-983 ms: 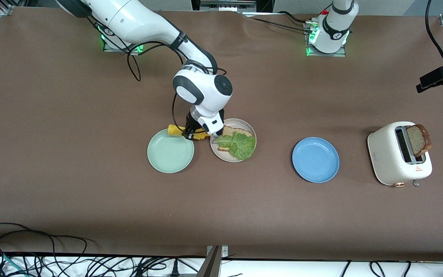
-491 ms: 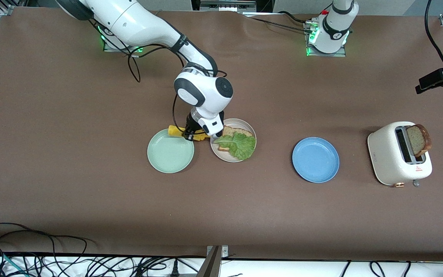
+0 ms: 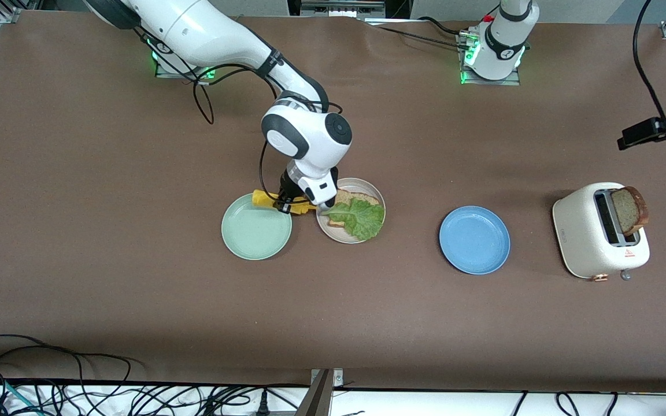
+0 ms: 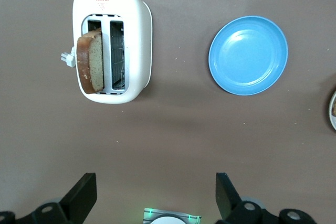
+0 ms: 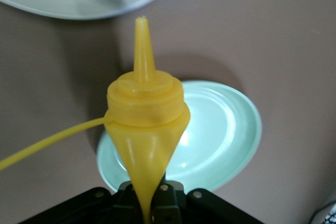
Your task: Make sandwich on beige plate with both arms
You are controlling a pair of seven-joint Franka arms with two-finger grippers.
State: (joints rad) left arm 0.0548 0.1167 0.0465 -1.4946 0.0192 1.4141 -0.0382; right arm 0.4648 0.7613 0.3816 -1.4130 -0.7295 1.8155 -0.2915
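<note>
The beige plate (image 3: 333, 233) holds one brown bread slice (image 3: 356, 197) with a green lettuce leaf (image 3: 359, 218) lying on it. A second bread slice (image 3: 629, 209) stands in the white toaster (image 3: 593, 237). My right gripper (image 3: 290, 202) is shut on a yellow squeeze bottle (image 3: 262, 197), between the mint green plate (image 3: 256, 226) and the beige plate. In the right wrist view the bottle (image 5: 144, 114) points its nozzle at the beige plate's rim (image 5: 79, 4). My left gripper (image 4: 155, 199) is open and empty, high over the table near the toaster (image 4: 131, 40).
A blue plate (image 3: 474, 240) lies between the beige plate and the toaster, and it also shows in the left wrist view (image 4: 248, 55). The mint green plate (image 5: 226, 135) holds nothing. Cables run along the table edge nearest the front camera.
The left hand at the edge of the front view has shifted slightly toward the table's middle. The right arm with the bottle has barely moved.
</note>
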